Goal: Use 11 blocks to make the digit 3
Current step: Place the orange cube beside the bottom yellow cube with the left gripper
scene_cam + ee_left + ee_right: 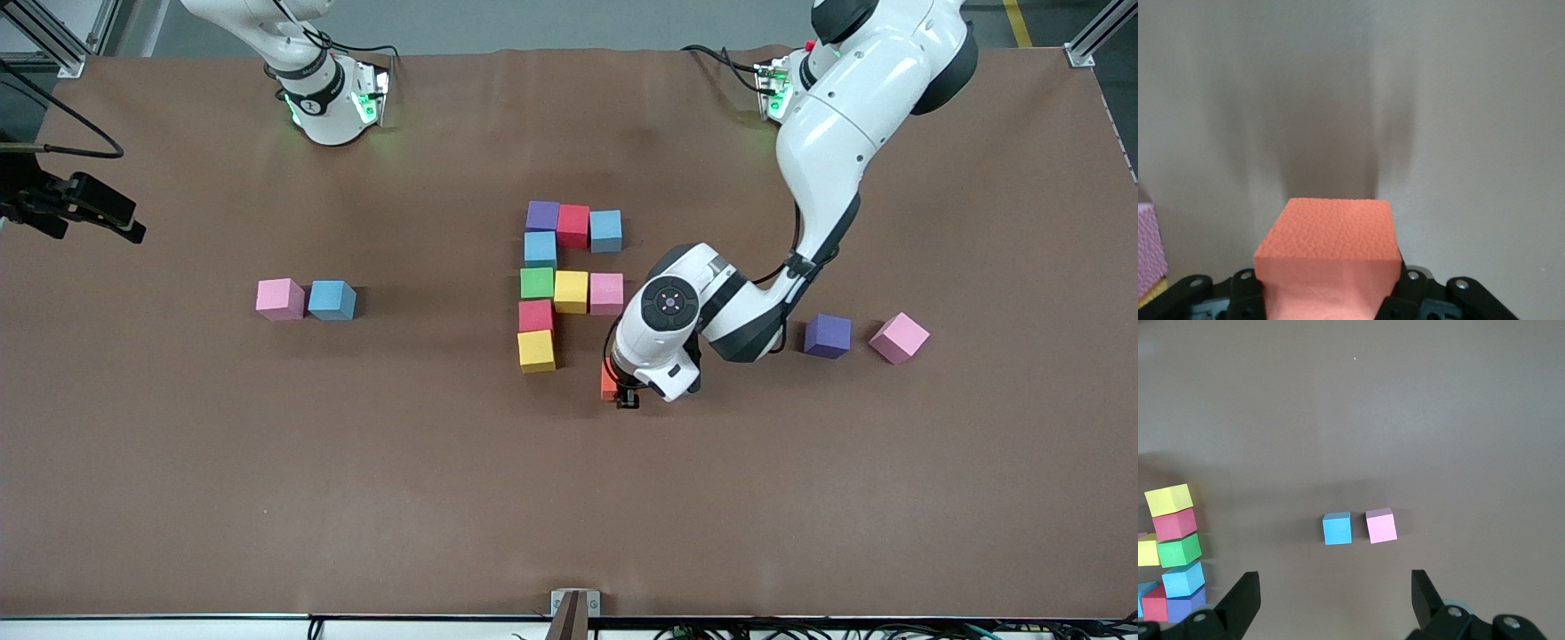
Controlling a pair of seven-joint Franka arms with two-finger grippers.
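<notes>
Left gripper [626,391], centre of the front view just below the figure, is clamped on the orange block [1328,257] — jaws pinched on its sides in the left wrist view, block low over the table. The step, as I read it, is filling the bottom bar next to the yellow block [536,350]. To do it well: keep the cube square to the row, lower straight down, leave one cube's gap between it and the yellow one or butt against it depending on which slot is meant, and open only once it sits flat so it doesn't nudge the red block [536,315] above. Right gripper [1335,600] hangs spread wide with nothing in it, that arm waiting, looking down on a loose blue block [1337,528] and pink block [1381,525] — middle-left of the front view. Count in the front view: the digit 3 [569,284] has nine cubes down — one purple, two red, two blue, one green, two yellow, one pink. Loose: two pink, one blue, one purple block [827,335] at middle-right. Orange: one.
</notes>
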